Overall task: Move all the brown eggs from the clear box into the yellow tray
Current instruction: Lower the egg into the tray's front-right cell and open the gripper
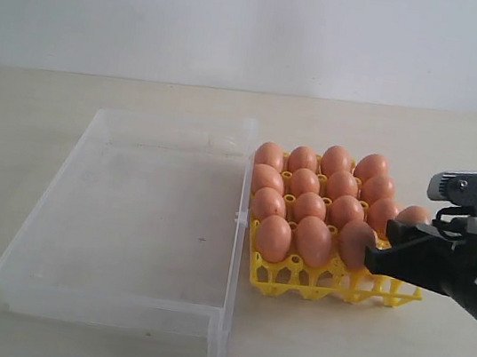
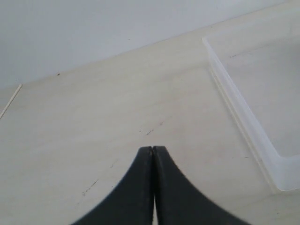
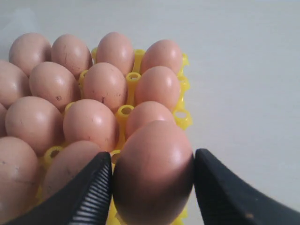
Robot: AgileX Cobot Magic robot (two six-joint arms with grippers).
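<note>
The yellow tray (image 1: pixel 330 286) (image 3: pixel 182 120) stands right of the clear box (image 1: pixel 111 308), whose floor shows no eggs. Several brown eggs (image 1: pixel 306 205) (image 3: pixel 105 85) fill the tray's cells in rows. My right gripper (image 1: pixel 373 251) (image 3: pixel 152 157) reaches in from the right and is shut on one brown egg (image 1: pixel 355 241) (image 3: pixel 152 180) at the tray's front right corner, a finger pressing each side. In the left wrist view my left gripper (image 2: pixel 153 149) is shut on nothing above bare table, beside a corner of the clear box (image 2: pixel 248 136).
The pale table (image 1: pixel 347 356) carries only the box and the tray. A plain white wall (image 1: pixel 244 18) rises behind. The left arm does not show in the exterior view.
</note>
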